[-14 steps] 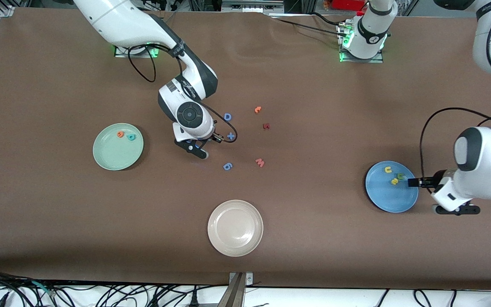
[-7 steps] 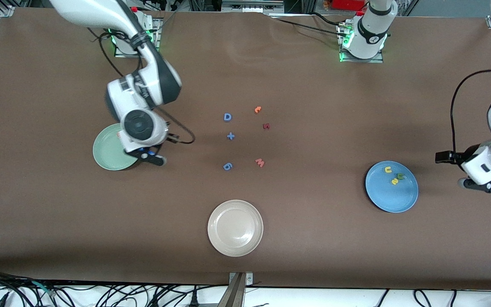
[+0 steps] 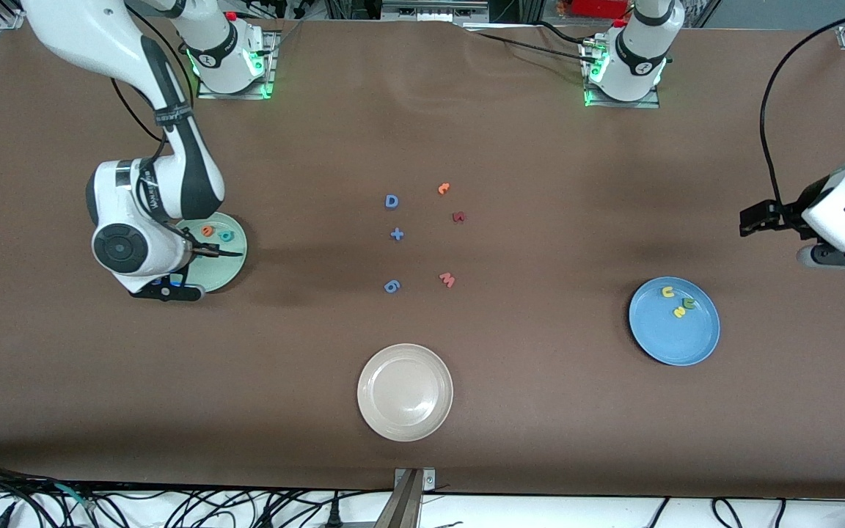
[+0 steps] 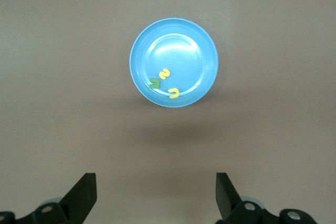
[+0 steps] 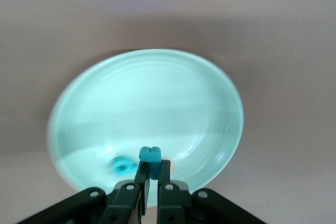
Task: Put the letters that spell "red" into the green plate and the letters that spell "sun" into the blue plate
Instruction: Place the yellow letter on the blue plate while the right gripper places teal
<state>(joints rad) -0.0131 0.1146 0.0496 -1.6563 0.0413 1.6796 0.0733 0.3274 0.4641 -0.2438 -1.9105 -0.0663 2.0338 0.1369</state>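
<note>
Carrying its load away from the loose letters at mid-table, the right gripper (image 5: 150, 179) has come to hang over the green plate (image 3: 235, 273), while the left gripper (image 4: 156, 195) has drawn back from the blue plate (image 3: 675, 345) toward the left arm's end of the table and is still moving away with its jaws spread wide and empty. Clamped between the right gripper's narrowed fingertips is a small teal letter (image 5: 149, 155), which I judge to be the "r", the last piece of "red". In the green plate lie the orange "e" (image 3: 207, 230) and the teal "d" (image 3: 225, 235), close together. The blue plate holds all 3 letters of "sun": the yellow "s" (image 4: 165, 74), the yellow arch (image 4: 174, 93) and the olive-green arch (image 4: 155, 83). So the step in hand is the final placement; the next move calls for lowering over bare plate beside the 2 letters and letting go. From the front, the right arm's wrist covers a good part of the green plate and hides the gripped letter, and the wrist view blurs the "d" and shows only a sliver of the "e".
</note>
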